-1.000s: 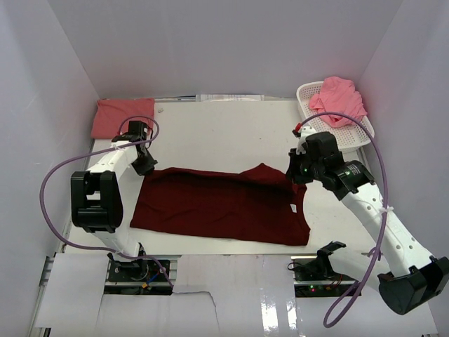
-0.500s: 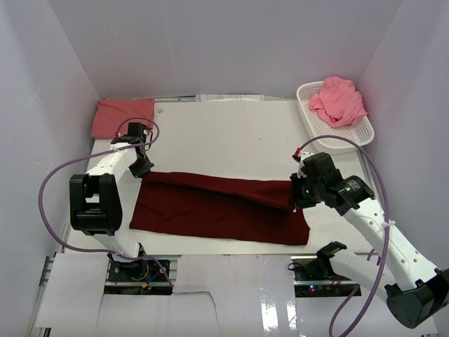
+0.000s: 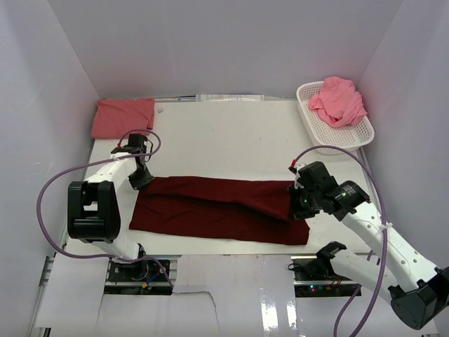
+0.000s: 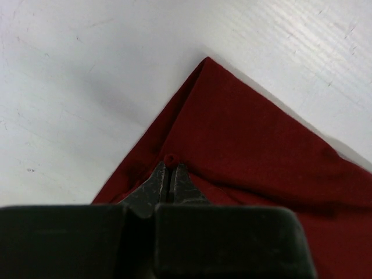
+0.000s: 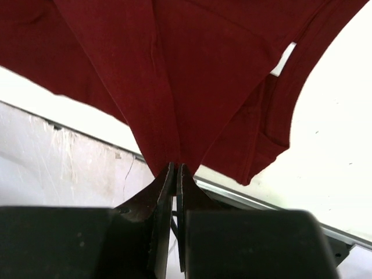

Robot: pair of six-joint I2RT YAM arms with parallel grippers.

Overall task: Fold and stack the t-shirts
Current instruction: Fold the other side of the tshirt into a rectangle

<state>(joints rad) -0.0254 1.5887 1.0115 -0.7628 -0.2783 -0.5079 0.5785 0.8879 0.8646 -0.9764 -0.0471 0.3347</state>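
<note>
Now | left claw [image 4: 169,173], right claw [image 5: 175,170] pinch maroon t-shirt [image 3: 217,210] | stretched between

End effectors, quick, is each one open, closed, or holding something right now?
Left end effector: closed, pinching the maroon t-shirt near its corner.
Right end effector: closed, gripping a bunched fold of the same shirt.

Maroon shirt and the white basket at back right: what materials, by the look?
Maroon shirt: looks like soft matte knit cloth, maybe cotton jersey; it drapes, folds and creases. Basket: seems rigid white plastic, with a perforated wall that holds its shape; too small to judge its sheen.
</note>
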